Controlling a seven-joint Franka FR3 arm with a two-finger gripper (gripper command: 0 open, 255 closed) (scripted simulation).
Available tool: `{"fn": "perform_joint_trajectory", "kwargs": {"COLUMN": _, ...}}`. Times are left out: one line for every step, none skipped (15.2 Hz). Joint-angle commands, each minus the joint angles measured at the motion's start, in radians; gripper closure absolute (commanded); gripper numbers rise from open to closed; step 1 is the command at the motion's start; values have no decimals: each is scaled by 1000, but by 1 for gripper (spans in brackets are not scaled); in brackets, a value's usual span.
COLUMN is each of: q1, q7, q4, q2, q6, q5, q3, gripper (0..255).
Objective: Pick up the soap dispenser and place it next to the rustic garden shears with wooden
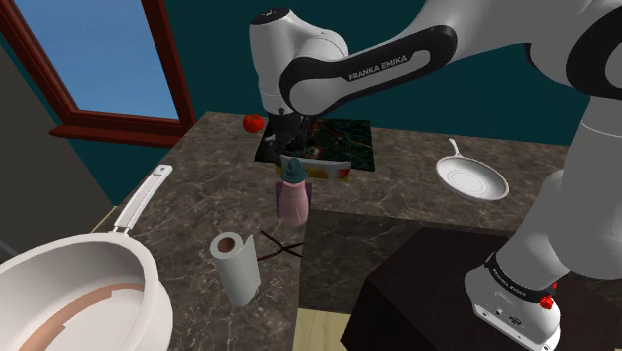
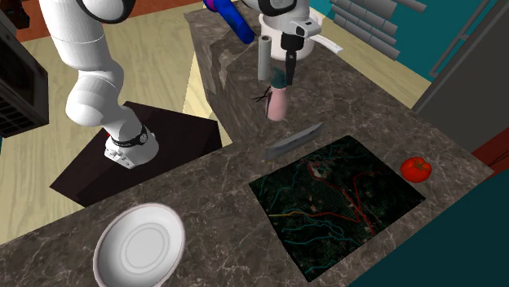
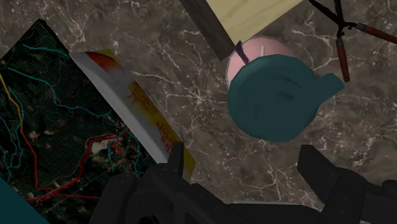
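My pincer (image 3: pixel 245 156) hangs released above the soap dispenser (image 3: pixel 272 95), fingers apart and touching nothing; the dispenser stands upright on the veined stone counter (image 3: pixel 191 57), its long axis pointing straight up at me, its teal cap past my fingertips and off-centre toward one finger; the garden shears (image 3: pixel 344 57) lie just beside the dispenser, on the side away from the flat book (image 3: pixel 137 114); I judge I must shift over the cap before descending; the wrist view gives that sideways offset, while the second exterior view gives the dispenser's pink body and the gap below me.
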Motion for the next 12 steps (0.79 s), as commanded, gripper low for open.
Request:
{"fn": "perform_joint_trajectory", "kwargs": {"q1": 4, "q7": -2, "q4": 24, "q2": -7, "q6": -30, "q5": 4, "q3": 3, "gripper": 0}}
{"fn": "perform_joint_trajectory", "kwargs": {"q1": 7, "q7": -5, "q4": 50, "q2": -12, "q6": -62, "q5": 7, "q3": 6, "gripper": 0}}
{"fn": "perform_joint_trajectory", "kwargs": {"q1": 11, "q7": -8, "q4": 78, "q2": -15, "q6": -93, "q5": 10, "q3": 8, "gripper": 0}}
{"fn": "perform_joint_trajectory", "kwargs": {"q1": 14, "q7": -9, "q4": 102, "q2": -17, "q6": -119, "q5": 12, "q3": 10, "gripper": 0}}
{"fn": "perform_joint_trajectory", "kwargs": {"q1": 14, "q7": -9, "q4": 102, "q2": -17, "q6": -119, "q5": 12, "q3": 10, "gripper": 0}}
{"fn": "perform_joint_trajectory", "kwargs": {"q1": 14, "q7": -9, "q4": 101, "q2": -17, "q6": -119, "q5": 12, "q3": 10, "gripper": 0}}
{"fn": "perform_joint_trajectory", "kwargs": {"q1": 14, "q7": -9, "q4": 102, "q2": -17, "q6": -119, "q5": 12, "q3": 10, "gripper": 0}}
{"fn": "perform_joint_trajectory", "kwargs": {"q1": 14, "q7": -9, "q4": 102, "q2": -17, "q6": -119, "q5": 12, "q3": 10, "gripper": 0}}
{"fn": "perform_joint_trajectory", "kwargs": {"q1": 14, "q7": -9, "q4": 102, "q2": -17, "q6": -119, "q5": 12, "q3": 10, "gripper": 0}}
{"fn": "perform_joint_trajectory", "kwargs": {"q1": 14, "q7": -9, "q4": 102, "q2": -17, "q6": -119, "q5": 12, "q3": 10, "gripper": 0}}
{"fn": "perform_joint_trajectory", "kwargs": {"q1": 14, "q7": -9, "q4": 102, "q2": -17, "q6": -119, "q5": 12, "q3": 10, "gripper": 0}}
{"fn": "perform_joint_trajectory", "kwargs": {"q1": 14, "q7": -9, "q4": 102, "q2": -17, "q6": -119, "q5": 12, "q3": 10, "gripper": 0}}
